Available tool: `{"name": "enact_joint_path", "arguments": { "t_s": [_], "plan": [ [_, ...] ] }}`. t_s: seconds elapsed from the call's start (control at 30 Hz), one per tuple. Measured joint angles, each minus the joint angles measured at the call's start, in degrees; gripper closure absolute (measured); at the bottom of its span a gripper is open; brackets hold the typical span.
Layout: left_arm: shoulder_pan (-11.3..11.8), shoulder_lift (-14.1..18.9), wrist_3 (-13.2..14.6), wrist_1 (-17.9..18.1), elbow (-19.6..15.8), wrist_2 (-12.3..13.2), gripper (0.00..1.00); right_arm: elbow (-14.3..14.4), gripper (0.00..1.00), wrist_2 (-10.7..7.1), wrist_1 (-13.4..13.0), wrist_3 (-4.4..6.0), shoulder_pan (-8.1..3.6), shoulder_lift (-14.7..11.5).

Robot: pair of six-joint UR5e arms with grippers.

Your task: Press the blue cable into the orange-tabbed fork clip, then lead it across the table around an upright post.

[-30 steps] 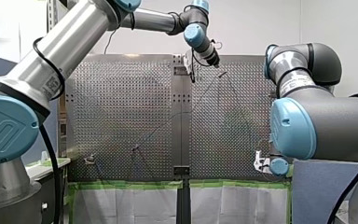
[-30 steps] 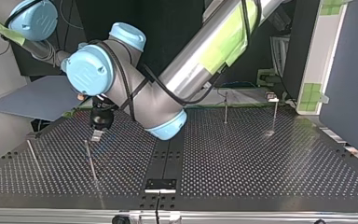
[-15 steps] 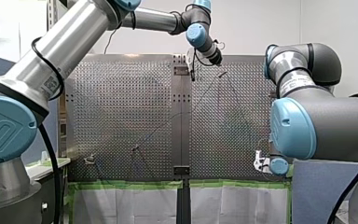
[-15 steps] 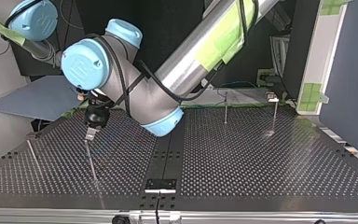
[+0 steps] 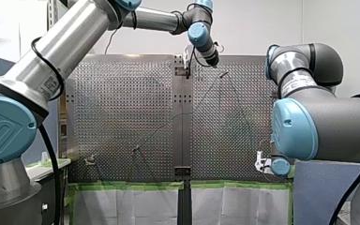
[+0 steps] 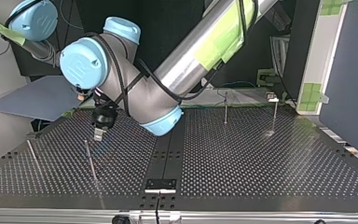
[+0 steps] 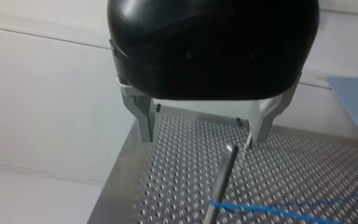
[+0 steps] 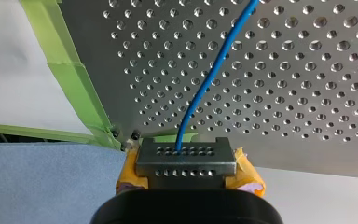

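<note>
In the top view my left gripper point(image 6: 99, 134) has slid from right over the post's point(image 6: 91, 161) tip to just right of it, at centre left of the frame. In the front view it has edged left along the table's point(image 5: 122, 117) far edge, at upper centre. Its fingers stand apart and empty. In its wrist view the cable point(image 7: 261, 209) bends round the post ahead of the gripper, low on the shaft. My right gripper point(image 8: 186, 161) is clamped on the cable farther along. The wrap looks made, and the left arm seems to be backing off. Whether the cable sits in the clip I cannot tell.
</note>
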Motion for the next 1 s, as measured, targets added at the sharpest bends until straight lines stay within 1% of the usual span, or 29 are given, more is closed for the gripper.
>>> {"name": "enact_joint_path", "arguments": {
  "t_s": [0.17, 0.4, 0.5, 0.67, 1.0],
  "plan": [
    [-0.10, 0.01, 0.03, -0.78, -0.01, -2.61, 0.00, 0.00, 1.00, 0.01, 0.03, -0.03, 0.07, 0.00],
    [-0.43, 0.01, -0.29, -0.89, -0.03, -6.87, 0.00, 0.00, 1.00, 0.01, 0.06, -0.01, 0.18, -0.01],
    [-0.50, 0.01, -0.81, -0.92, -0.04, -8.23, 0.00, 0.01, 1.00, 0.02, 0.05, 0.01, 0.24, 0.00],
    [-0.59, 0.01, -1.63, -0.92, -0.04, -8.44, 0.00, 0.00, 1.00, 0.02, 0.06, 0.02, 0.27, 0.01],
    [-0.63, 0.01, -1.80, -0.94, -0.04, -8.24, 0.00, 0.00, 1.00, -0.02, 0.05, -0.05, 0.31, 0.01]
  ]
}}
